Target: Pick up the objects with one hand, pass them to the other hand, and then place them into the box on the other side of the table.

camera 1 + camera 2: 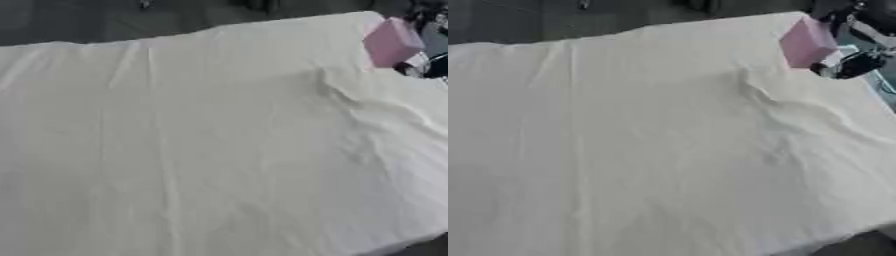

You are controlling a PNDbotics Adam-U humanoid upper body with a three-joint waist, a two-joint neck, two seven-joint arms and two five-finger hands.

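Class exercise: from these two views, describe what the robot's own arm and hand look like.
Only the right hand shows, at the upper right corner: black, rounded parts with silver or white pieces between them, too blurred to make out cables or markings. The left hand is out of view.

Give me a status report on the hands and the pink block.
Right hand upper right, holding pink block above the cloth. Left hand out of view. No box visible.

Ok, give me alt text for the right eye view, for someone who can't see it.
The robot's right hand holds a pink block above the far right corner of a table, its dark fingers curled round the block's right side. A wrinkled cream cloth covers the table and fills nearly the whole view; no box and no left hand show.
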